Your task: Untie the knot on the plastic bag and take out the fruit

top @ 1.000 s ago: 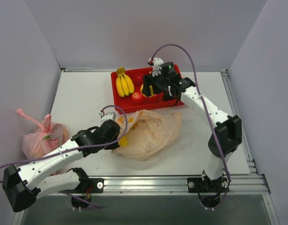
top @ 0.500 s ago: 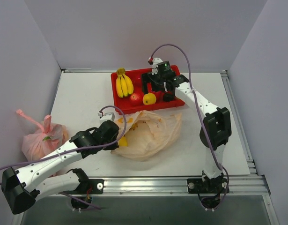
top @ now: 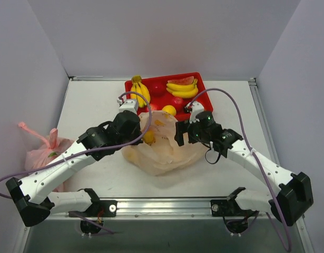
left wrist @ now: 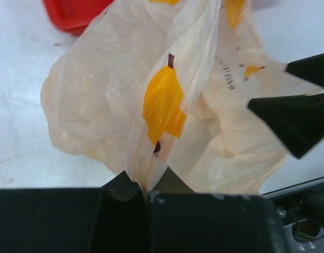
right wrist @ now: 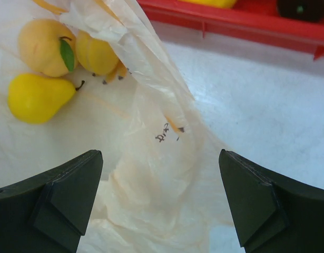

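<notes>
The peach-orange plastic bag [top: 164, 150] lies crumpled in front of the red tray [top: 201, 87]. My left gripper [top: 140, 128] is shut on a fold of the bag's film [left wrist: 151, 158] and holds that edge raised. My right gripper [top: 179, 135] hangs open just above the bag's right part [right wrist: 162, 174], nothing between its fingers [right wrist: 72, 192]. Fruit shows in the bag: a yellow pear [right wrist: 38, 97] and two orange pieces [right wrist: 43, 47]. A round yellow fruit [top: 169, 110] and a red apple [top: 154, 107] lie in the tray. The knot is out of view.
Two banana bunches [top: 139, 92] and a watermelon slice [top: 183, 80] share the tray. A pink knotted bag [top: 46, 153] sits at the table's left edge. Grey walls close in the left, back and right sides.
My right gripper left the tray, where the yellow fruit now lies, opened wide, and came back over the bag. My left gripper lifted the bag's edge toward the tray.
</notes>
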### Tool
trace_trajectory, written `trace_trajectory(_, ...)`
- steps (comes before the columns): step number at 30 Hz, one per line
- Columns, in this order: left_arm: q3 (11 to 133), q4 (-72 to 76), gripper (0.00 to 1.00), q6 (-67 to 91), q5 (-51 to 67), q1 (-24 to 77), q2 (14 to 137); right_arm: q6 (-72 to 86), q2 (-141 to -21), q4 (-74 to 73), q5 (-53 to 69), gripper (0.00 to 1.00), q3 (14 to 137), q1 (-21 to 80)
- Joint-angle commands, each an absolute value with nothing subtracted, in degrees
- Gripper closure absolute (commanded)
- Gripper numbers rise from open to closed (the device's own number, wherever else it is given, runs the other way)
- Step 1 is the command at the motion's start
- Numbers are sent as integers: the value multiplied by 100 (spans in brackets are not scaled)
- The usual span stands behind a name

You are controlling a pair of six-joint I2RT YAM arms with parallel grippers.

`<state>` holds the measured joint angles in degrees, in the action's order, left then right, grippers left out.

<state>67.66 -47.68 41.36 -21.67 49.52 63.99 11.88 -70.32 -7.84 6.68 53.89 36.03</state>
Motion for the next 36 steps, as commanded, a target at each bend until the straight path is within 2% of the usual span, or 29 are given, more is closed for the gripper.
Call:
trace_trajectory(1, 7687, -4632, 100, 3727, -2285, 5316, 6828, 1477, -6628, -316, 211, 3, 4950, 3542)
trace_trajectory(5, 8051, -4641, 100, 3718, -2452, 6080, 7285, 1459, -6337, -238, 176, 4, 4694, 3524)
trace_trajectory(8, 7527, -4745, 100, 4050, -2556, 6100, 7147, 1459, -6145, -202, 158, 4, 4606, 3551)
trace_trajectory(12, 6278, -4781, 100, 4833, -2646, 5592, 6347, 1161, -5933, -211, 272, 4, 4676, 3814)
trace_trajectory(15, 5479, -4790, 100, 5115, -2155, 5195, 5855, 1020, -6038, -342, 613, 6, 4894, 4139)
trace_trajectory(21, 4975, -4860, 99, 5335, -1872, 5106, 5572, 1370, -6775, -545, 914, 9, 5221, 4807)
trace_trajectory(22, 4949, -4852, 95, 5344, -1855, 5098, 5581, 1449, -7029, -545, 984, 9, 5256, 4860)
trace_trajectory(26, 5036, -4738, 69, 5353, -1784, 5133, 5607, 1889, -7549, -632, 1177, 9, 5256, 4922)
trace_trajectory(27, 5045, -4685, 55, 5344, -1758, 5133, 5616, 1916, -7593, -650, 1126, 9, 5238, 4965)
trace_trajectory(29, 5071, -4466, 41, 5335, -1679, 5159, 5651, 1995, -7620, -764, 802, 9, 5177, 4983)
trace_trajectory(30, 5071, -4404, 30, 5326, -1609, 5177, 5677, 2021, -7585, -791, 643, 9, 5151, 5010)
trace_trajectory(33, 5133, -4175, 10, 5326, -1460, 5220, 5888, 2021, -7427, -958, 80, 9, 5089, 5036)
trace_trajectory(36, 5256, -3973, 7, 5344, -1345, 5326, 6161, 1873, -7365, -1160, 35, 7, 5141, 5080)
